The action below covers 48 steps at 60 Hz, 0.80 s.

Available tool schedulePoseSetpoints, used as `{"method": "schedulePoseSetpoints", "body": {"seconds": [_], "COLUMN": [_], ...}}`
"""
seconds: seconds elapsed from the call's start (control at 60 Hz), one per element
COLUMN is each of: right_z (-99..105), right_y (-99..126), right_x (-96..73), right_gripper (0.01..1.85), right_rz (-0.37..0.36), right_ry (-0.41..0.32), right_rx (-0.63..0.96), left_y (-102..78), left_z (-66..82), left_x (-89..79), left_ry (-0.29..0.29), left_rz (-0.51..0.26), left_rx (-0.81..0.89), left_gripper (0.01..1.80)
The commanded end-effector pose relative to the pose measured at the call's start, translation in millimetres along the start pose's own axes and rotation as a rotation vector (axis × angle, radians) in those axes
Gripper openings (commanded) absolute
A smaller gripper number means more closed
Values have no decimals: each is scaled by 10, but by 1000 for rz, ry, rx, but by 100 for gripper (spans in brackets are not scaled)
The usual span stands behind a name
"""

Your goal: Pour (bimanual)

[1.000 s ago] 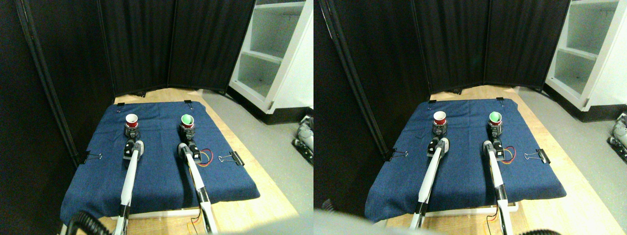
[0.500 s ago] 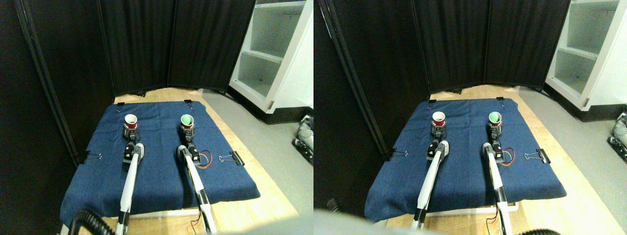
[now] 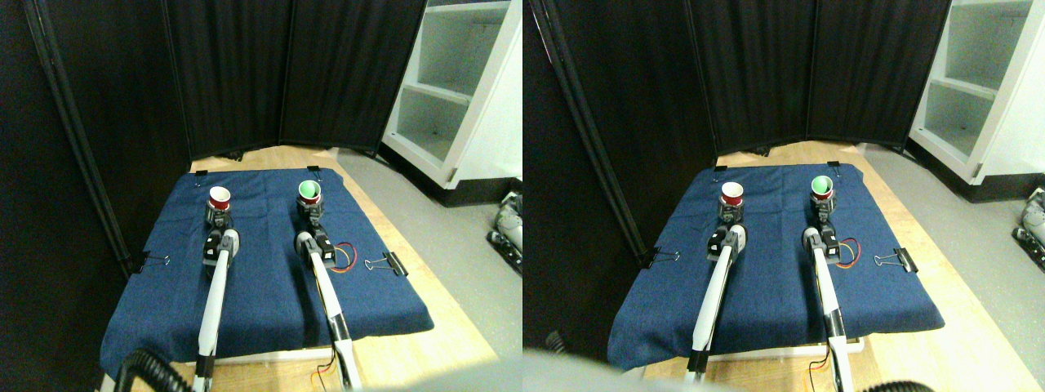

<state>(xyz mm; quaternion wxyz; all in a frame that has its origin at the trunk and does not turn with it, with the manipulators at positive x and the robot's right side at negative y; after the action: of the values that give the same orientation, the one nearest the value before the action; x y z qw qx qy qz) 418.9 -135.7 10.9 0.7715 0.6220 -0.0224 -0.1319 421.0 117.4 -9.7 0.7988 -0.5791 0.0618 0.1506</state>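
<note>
Two cups are in play, and both sit a touch higher in the picture than half a second back, the green-lined one most clearly. The red cup with the white inside (image 3: 220, 197) is held up at the tip of the left gripper (image 3: 218, 216), the green-lined cup (image 3: 309, 192) at the tip of the right gripper (image 3: 311, 211), so it looks like both have been gripped and lifted off the cloth. How wide the jaws are set can't be made out at this size tbh, only that each dark gripper is wrapped round the lower part of its cup. Judged from that, the pour itself is not yet started: both cups are upright and well apart.

Cups look like small, smooth, tapered paper or plastic ones. Underneath, a soft matte blue cloth (image 3: 269, 286) is spread over a wooden board, pinned down by black binder clips (image 3: 390, 264).
</note>
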Motion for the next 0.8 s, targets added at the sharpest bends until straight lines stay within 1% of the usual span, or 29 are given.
{"method": "schedulePoseSetpoints", "body": {"seconds": [0.017,0.1,0.267,0.383,0.483,0.583,0.7,0.767,0.8], "right_z": [-7,-19,-68,-95,-119,-167,-209,-235,-246], "right_y": [178,201,248,311,364,423,479,522,554], "right_x": [6,28,76,100,132,153,170,188,180], "right_gripper": [33,33,33,33,33,33,33,33,33], "right_rz": [71,68,58,90,87,86,99,98,91], "right_ry": [-3,4,8,43,49,54,74,82,82], "right_rx": [4,-7,-34,-55,-61,-64,-88,-86,-96], "left_y": [-122,-149,-217,-267,-309,-378,-438,-466,-481], "left_z": [7,-13,-62,-85,-104,-157,-206,-237,-256], "left_x": [15,20,48,67,88,87,98,101,103], "left_ry": [6,18,41,52,64,94,92,113,113], "left_rz": [-45,-28,-19,-13,-7,-3,4,4,8], "left_rx": [-20,-37,-27,-12,1,9,14,17,13], "left_gripper": [33,33,33,33,33,33,33,33,33]}}
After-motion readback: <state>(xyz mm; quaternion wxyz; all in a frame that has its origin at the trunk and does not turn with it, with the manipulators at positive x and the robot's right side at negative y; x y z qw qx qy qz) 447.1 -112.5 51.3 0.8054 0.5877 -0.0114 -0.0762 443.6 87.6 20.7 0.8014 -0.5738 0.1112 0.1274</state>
